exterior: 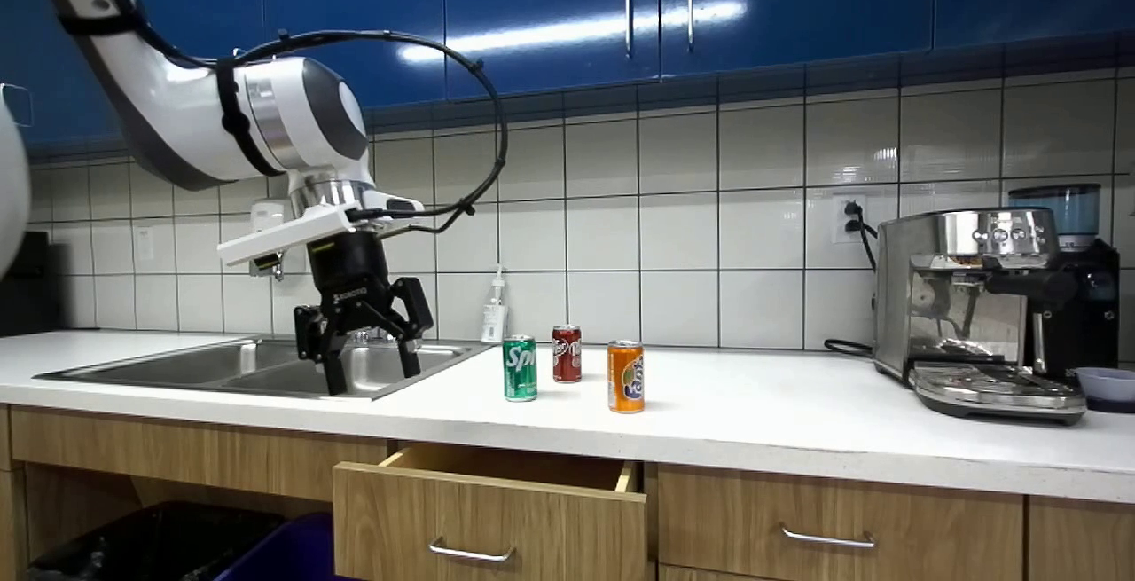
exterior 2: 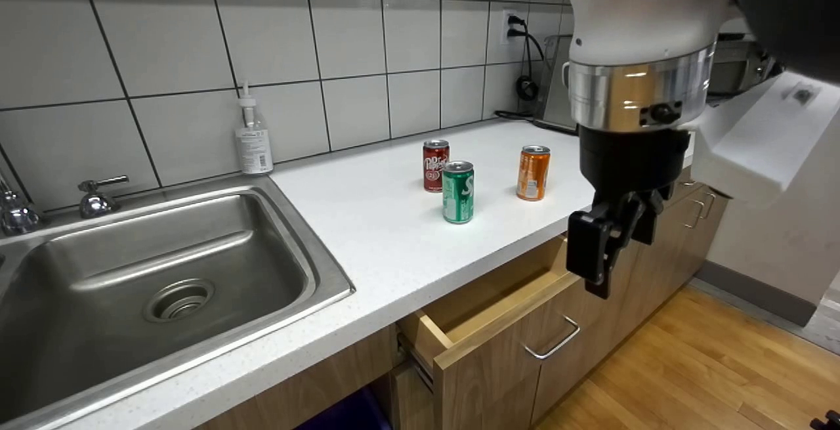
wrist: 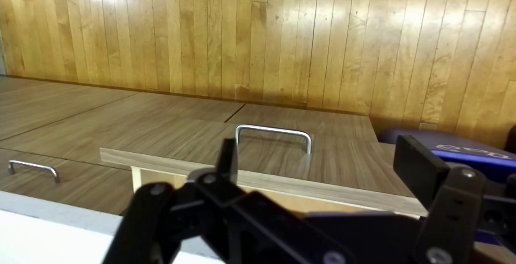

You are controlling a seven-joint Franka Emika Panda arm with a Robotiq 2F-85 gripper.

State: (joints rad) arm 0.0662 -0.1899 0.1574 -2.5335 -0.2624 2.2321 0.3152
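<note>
My gripper (exterior: 372, 372) stands open, fingers wide apart, with nothing held between them. In an exterior view the gripper (exterior 2: 620, 259) hangs in front of the counter, overlapping the pulled-out wooden drawer (exterior 2: 489, 364). The wrist view looks down past the gripper (wrist: 318, 151) onto the drawer front (wrist: 342, 159) and its metal handle (wrist: 274, 129); no contact is visible. On the white counter stand three upright cans, seen in both exterior views: a green Sprite can (exterior: 520, 370), a dark red Dr Pepper can (exterior: 567, 354) and an orange Fanta can (exterior: 626, 377).
A steel sink (exterior 2: 331, 279) is set into the counter, with a soap bottle (exterior 2: 254, 148) behind by the tiles. A coffee machine (exterior: 998, 235) stands at the far end. Blue cupboards (exterior: 550, 13) hang above. Below the counter are a black bin (exterior: 168, 528) and a blue-purple bin (exterior: 288, 550).
</note>
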